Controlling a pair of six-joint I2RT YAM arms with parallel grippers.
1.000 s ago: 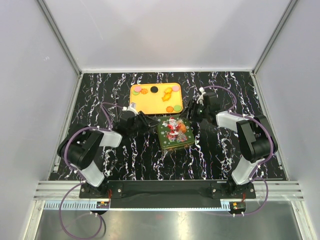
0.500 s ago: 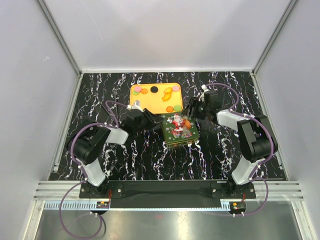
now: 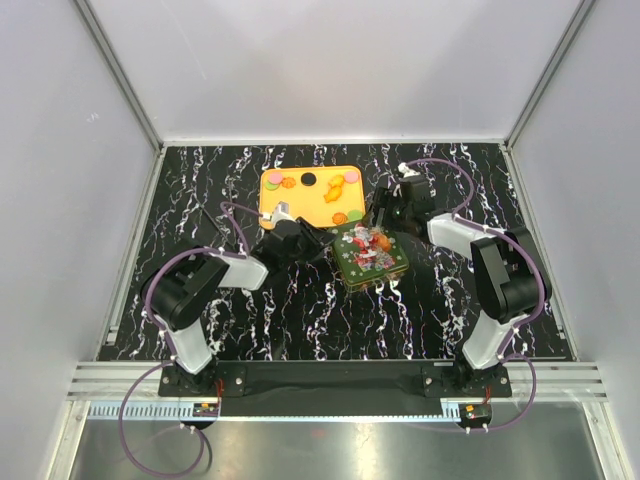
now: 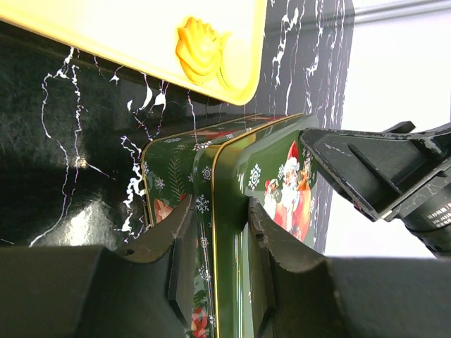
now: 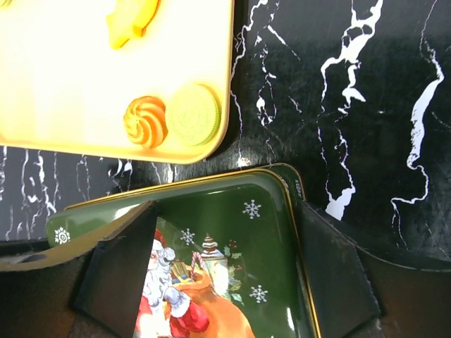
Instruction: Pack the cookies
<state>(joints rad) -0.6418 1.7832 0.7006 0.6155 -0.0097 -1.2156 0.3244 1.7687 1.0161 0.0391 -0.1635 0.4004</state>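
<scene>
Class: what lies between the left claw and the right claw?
The green Santa tin lies between the left claw and the right claw; the top view shows it best.

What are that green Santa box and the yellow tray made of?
The green rectangular Santa-printed box looks like thin printed metal, a glossy tin: it has a fine gold rim line and a shiny surface. The yellow rectangular tray is probably plastic: smooth, evenly coloured, with a softly rounded raised edge.

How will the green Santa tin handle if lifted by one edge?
Likely stiff: the tin looks like gold-trimmed printed metal. Its glossy finish could slip or pivot in the left hand, which pinches one edge only.
</scene>
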